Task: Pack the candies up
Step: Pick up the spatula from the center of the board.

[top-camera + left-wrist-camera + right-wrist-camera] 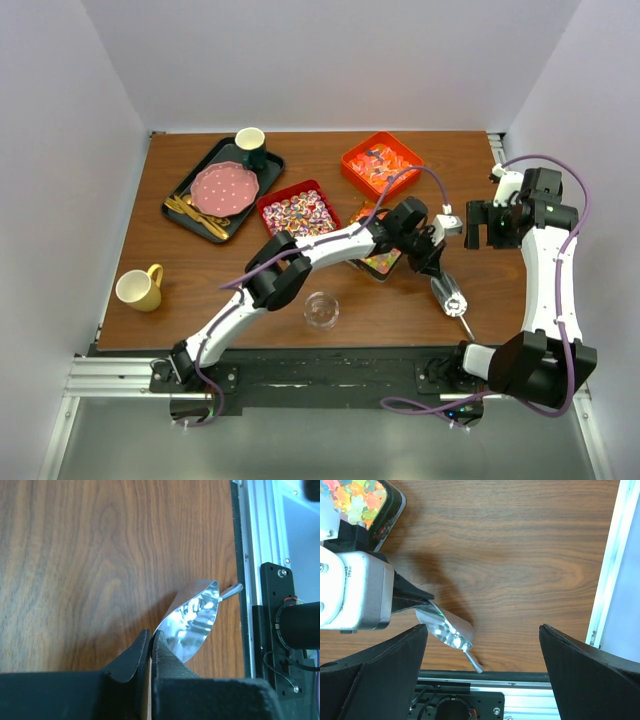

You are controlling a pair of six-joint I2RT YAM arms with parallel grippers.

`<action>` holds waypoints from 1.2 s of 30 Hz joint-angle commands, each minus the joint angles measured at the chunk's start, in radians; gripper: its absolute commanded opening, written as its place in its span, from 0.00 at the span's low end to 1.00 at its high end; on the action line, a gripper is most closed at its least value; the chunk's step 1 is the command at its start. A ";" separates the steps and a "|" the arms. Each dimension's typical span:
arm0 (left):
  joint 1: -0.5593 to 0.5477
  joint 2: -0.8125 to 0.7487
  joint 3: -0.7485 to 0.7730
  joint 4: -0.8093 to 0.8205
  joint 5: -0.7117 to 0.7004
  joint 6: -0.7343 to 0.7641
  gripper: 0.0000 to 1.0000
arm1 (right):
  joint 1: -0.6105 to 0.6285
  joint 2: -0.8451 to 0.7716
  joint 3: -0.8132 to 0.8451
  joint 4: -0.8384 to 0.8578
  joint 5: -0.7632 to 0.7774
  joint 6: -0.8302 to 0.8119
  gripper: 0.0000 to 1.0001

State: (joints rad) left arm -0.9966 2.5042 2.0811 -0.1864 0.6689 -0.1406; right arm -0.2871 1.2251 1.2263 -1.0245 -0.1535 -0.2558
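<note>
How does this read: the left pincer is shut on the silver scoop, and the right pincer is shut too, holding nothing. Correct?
Not quite. The right pincer is wide open, not shut: the right wrist view shows its jaws far apart. The rest holds: it grips nothing, and the left pincer is shut on the silver scoop.

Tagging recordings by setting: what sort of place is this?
Probably a lab robot cell: plain white walls box in a wooden table, with an aluminium mounting rail along its near edge.
</note>
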 commanded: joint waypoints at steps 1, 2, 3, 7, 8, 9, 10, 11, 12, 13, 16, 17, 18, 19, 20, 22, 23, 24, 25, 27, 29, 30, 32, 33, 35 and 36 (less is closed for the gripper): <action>0.007 0.001 -0.007 0.013 0.011 0.022 0.00 | 0.003 0.007 -0.002 0.023 -0.029 -0.008 0.97; 0.013 -0.001 -0.006 0.010 0.015 0.024 0.00 | 0.003 0.007 -0.002 0.024 -0.032 -0.007 0.97; 0.019 -0.002 -0.003 0.001 0.030 0.026 0.00 | 0.003 0.008 -0.002 0.027 -0.035 -0.005 0.97; 0.077 -0.054 0.005 -0.038 0.064 0.026 0.00 | 0.003 0.017 0.042 0.021 -0.087 -0.019 0.97; 0.091 -0.071 -0.004 -0.039 0.073 0.019 0.00 | 0.002 0.016 0.054 0.024 -0.125 -0.032 0.97; 0.110 -0.088 -0.022 -0.041 0.096 -0.005 0.00 | 0.003 0.017 0.065 0.023 -0.162 -0.069 0.96; 0.149 -0.125 -0.035 -0.039 0.109 -0.020 0.00 | 0.003 0.019 0.085 0.023 -0.188 -0.085 0.96; 0.171 -0.140 -0.047 -0.039 0.121 -0.037 0.00 | 0.003 0.020 0.094 0.026 -0.216 -0.098 0.96; 0.193 -0.160 -0.073 -0.038 0.145 -0.060 0.00 | 0.003 0.025 0.107 0.023 -0.275 -0.124 0.96; 0.237 -0.194 -0.087 -0.038 0.158 -0.073 0.00 | 0.005 0.039 0.134 0.018 -0.302 -0.134 0.96; 0.333 -0.266 -0.171 0.007 0.231 -0.158 0.00 | 0.031 0.065 0.199 0.026 -0.369 -0.138 0.95; 0.358 -0.283 -0.199 0.033 0.257 -0.195 0.00 | 0.054 0.074 0.212 0.036 -0.374 -0.149 0.94; 0.384 -0.301 -0.255 0.098 0.321 -0.271 0.00 | 0.086 0.080 0.225 0.044 -0.370 -0.186 0.94; 0.430 -0.330 -0.277 0.119 0.343 -0.304 0.00 | 0.173 0.083 0.240 0.050 -0.333 -0.210 0.94; 0.453 -0.344 -0.317 0.139 0.360 -0.335 0.00 | 0.216 0.085 0.240 0.081 -0.316 -0.256 0.94; 0.511 -0.372 -0.352 0.241 0.434 -0.421 0.00 | 0.325 0.091 0.230 0.125 -0.270 -0.281 0.94; 0.530 -0.377 -0.369 0.261 0.458 -0.441 0.00 | 0.348 0.097 0.226 0.171 -0.265 -0.287 0.94; 0.548 -0.377 -0.375 0.304 0.498 -0.476 0.00 | 0.364 0.120 0.223 0.191 -0.267 -0.295 0.93; 0.587 -0.377 -0.384 0.336 0.515 -0.502 0.00 | 0.393 0.135 0.223 0.207 -0.270 -0.299 0.92; 0.628 -0.370 -0.429 0.501 0.561 -0.639 0.00 | 0.433 0.172 0.220 0.253 -0.268 -0.335 0.91; 0.674 -0.366 -0.466 0.597 0.593 -0.712 0.00 | 0.491 0.189 0.205 0.312 -0.270 -0.374 0.90; 0.684 -0.363 -0.470 0.607 0.622 -0.711 0.00 | 0.508 0.197 0.194 0.338 -0.273 -0.391 0.90; 0.697 -0.363 -0.496 0.597 0.646 -0.702 0.00 | 0.543 0.229 0.162 0.410 -0.285 -0.436 0.89; 0.696 -0.366 -0.510 0.614 0.662 -0.712 0.00 | 0.551 0.243 0.157 0.426 -0.311 -0.450 0.88; 0.697 -0.370 -0.556 0.662 0.673 -0.741 0.00 | 0.571 0.293 0.179 0.429 -0.339 -0.515 0.85; 0.697 -0.375 -0.567 0.697 0.678 -0.760 0.00 | 0.578 0.309 0.188 0.428 -0.349 -0.537 0.84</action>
State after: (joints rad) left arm -0.2935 2.1677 1.5696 0.3447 1.2430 -0.7891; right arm 0.2626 1.4841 1.3968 -0.7002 -0.4450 -0.6529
